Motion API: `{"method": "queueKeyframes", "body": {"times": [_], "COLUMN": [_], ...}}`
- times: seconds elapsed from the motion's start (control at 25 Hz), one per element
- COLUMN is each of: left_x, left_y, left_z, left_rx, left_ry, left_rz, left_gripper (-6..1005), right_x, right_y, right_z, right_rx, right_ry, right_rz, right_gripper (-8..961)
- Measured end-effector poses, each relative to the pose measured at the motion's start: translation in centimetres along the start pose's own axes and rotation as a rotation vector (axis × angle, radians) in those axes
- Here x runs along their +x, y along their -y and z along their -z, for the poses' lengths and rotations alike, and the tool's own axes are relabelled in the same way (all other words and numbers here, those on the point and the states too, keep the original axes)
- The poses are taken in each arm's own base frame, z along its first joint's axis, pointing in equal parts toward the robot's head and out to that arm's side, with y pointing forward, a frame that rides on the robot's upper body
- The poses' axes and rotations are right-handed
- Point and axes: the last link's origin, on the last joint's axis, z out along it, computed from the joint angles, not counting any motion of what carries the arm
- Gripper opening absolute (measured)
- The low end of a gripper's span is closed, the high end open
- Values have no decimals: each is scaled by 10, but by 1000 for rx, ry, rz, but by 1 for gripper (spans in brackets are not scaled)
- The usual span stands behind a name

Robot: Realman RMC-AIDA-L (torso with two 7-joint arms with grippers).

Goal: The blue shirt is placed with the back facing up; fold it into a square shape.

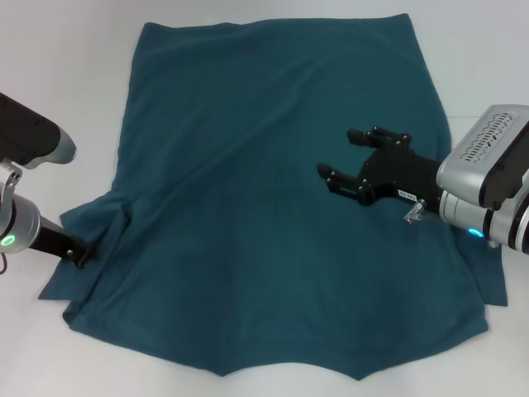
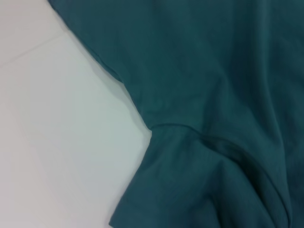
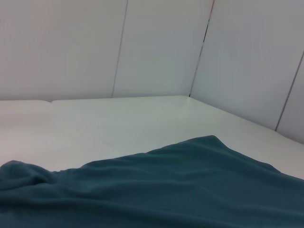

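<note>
Head view: the blue shirt [image 1: 248, 207] lies spread over a white table [image 1: 66, 66], covering most of the surface in front of the robot. Fabric is a plain dark teal, matte, no print. Far hem runs roughly straight across the top of the view; near edge is wavy, with a shallow inward curve in the middle. A few soft diagonal creases cross the upper body panel. The sleeve on the robot's left [image 1: 83, 248] is bunched and partly folded against the body, with a dark crease at the armpit. On the right only a small corner of cloth shows beyond the arm, near the right edge. The right gripper [image 1: 347, 157] is held over the right half of the shirt, pointing toward the robot's left, its two black fingers spread apart with nothing between them; whether it touches the cloth cannot be told. Its silver wrist housing sits over the shirt's right edge. The left gripper [image 1: 83, 258] is low at the bunched left sleeve, its black tip at the fabric edge; whether its fingers are parted or closed on the cloth cannot be told. Left wrist view: close on the sleeve [image 2: 180, 180] where it joins the body, seam and fold visible, white table beside it. Right wrist view: a low look across the rumpled shirt [image 3: 180, 185] toward bare table and white wall panels [image 3: 142, 47].
</note>
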Motion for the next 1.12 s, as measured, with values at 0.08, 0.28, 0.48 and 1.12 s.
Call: {"method": "queueKeyframes", "body": {"times": [0.08, 0.28, 0.48, 1.12], "left_x": [0, 2, 3, 7], "left_y": [0, -1, -4, -1], "left_z": [0, 1, 1, 12], "left_rx": [0, 1, -7, -1], "left_ry": [0, -4, -1, -16], "left_rz": [0, -8, -16, -19], "left_gripper": [340, 144, 67, 50], "right_x": [0, 0, 2, 5], "right_y": [0, -1, -2, -3], "right_z": [0, 0, 1, 4], "right_rx": [0, -1, -4, 1], "right_ry": [0, 2, 1, -1], "right_rz": [-1, -4, -5, -20], "right_gripper": [756, 755, 754, 751]}}
